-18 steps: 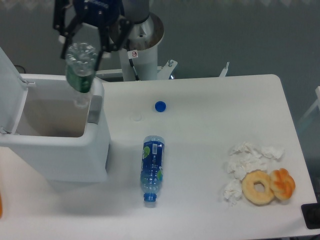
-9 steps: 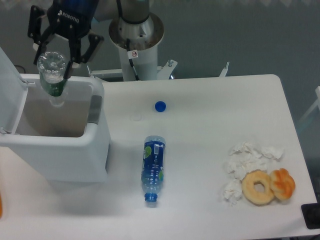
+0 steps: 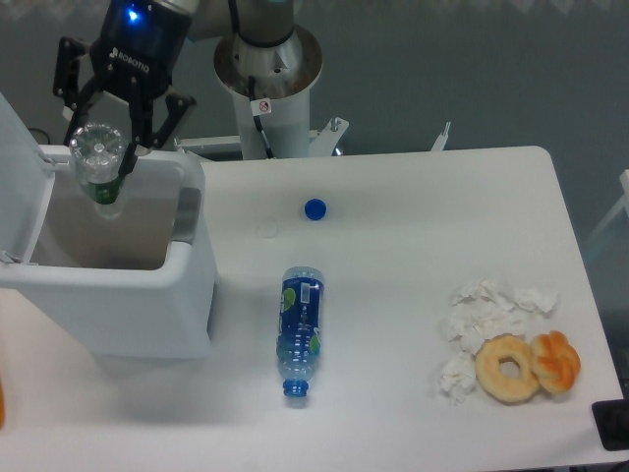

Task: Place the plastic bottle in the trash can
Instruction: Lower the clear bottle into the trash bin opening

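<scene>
Gripper (image 3: 108, 147): above the open trash can (image 3: 108, 295), fingers (image 3: 157, 118) clamped round the plastic bottle.
Plastic bottle (image 3: 100, 162): green band, hanging mouth-down over the bin's inside, near its back wall.
Trash can: lid up, at the tabletop's (image 3: 413, 256) left end.
Blue-labelled bottle (image 3: 299, 329): lying mid-tabletop.
Blue cap (image 3: 314, 208): loose, behind it.
Tissues (image 3: 482, 320), doughnut (image 3: 508, 368): right side.

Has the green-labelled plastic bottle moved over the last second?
Yes. The plastic bottle, held by the gripper, has shifted left, from above the trash can's right rim to above its open interior, near the back wall.
</scene>
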`<action>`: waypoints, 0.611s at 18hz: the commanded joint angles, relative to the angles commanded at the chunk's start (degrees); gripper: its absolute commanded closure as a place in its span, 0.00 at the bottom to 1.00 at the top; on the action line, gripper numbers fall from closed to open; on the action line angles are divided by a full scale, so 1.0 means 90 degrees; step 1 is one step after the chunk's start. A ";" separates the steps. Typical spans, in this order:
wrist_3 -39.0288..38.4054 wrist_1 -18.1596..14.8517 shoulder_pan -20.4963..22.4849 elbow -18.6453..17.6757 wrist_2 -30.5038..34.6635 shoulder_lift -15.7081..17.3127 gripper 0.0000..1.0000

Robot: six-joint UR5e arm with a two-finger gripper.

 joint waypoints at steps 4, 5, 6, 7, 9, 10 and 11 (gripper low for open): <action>0.0029 0.0010 -0.0078 -0.0068 0.0010 -0.0020 0.33; 0.0097 0.0010 -0.0078 -0.0068 0.0010 -0.0049 0.33; 0.0165 0.0010 -0.0088 -0.0068 0.0010 -0.0059 0.33; 0.0176 0.0000 -0.0107 -0.0068 0.0019 -0.0078 0.33; 0.0176 0.0000 -0.0127 -0.0068 0.0029 -0.0098 0.33; 0.0176 0.0000 -0.0127 -0.0068 0.0029 -0.0108 0.33; 0.0185 0.0000 -0.0127 -0.0078 0.0029 -0.0108 0.33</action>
